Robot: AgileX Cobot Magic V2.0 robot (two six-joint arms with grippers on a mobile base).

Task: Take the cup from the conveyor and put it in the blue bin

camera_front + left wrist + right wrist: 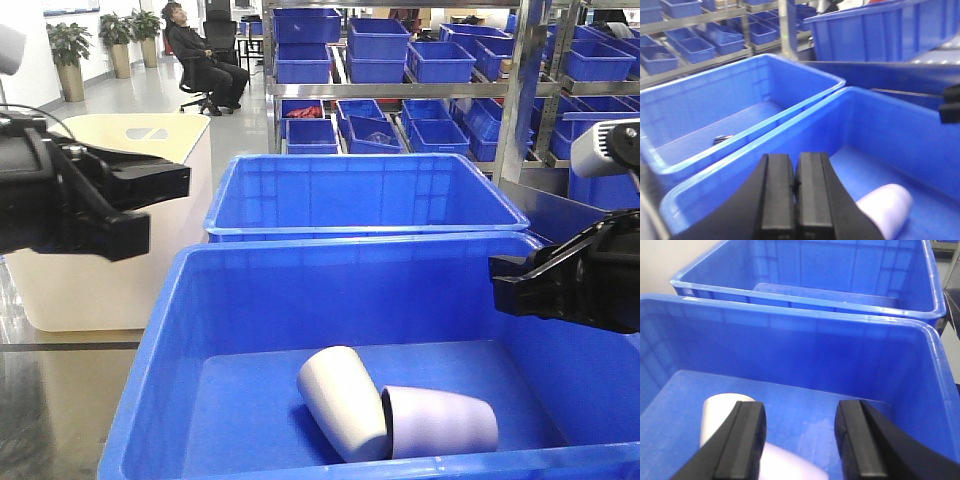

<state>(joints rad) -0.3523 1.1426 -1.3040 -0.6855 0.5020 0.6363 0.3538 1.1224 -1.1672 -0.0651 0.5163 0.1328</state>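
Two pale cups (395, 412) are seen lying touching in the deep bright-blue plastic bin (160, 330). The left gripper (795, 187) is pressed closed, holding nothing; the right gripper (800, 432) is spread wide.

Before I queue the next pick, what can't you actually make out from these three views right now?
- Conveyor: outside every view, so no next cup can be confirmed.
- Cups in the near bin: the right wrist view has them behind the open right gripper; the left wrist view shows one blurred, partly behind the shut left gripper.
- Dark item in the far bin: too small and blurred to identify.
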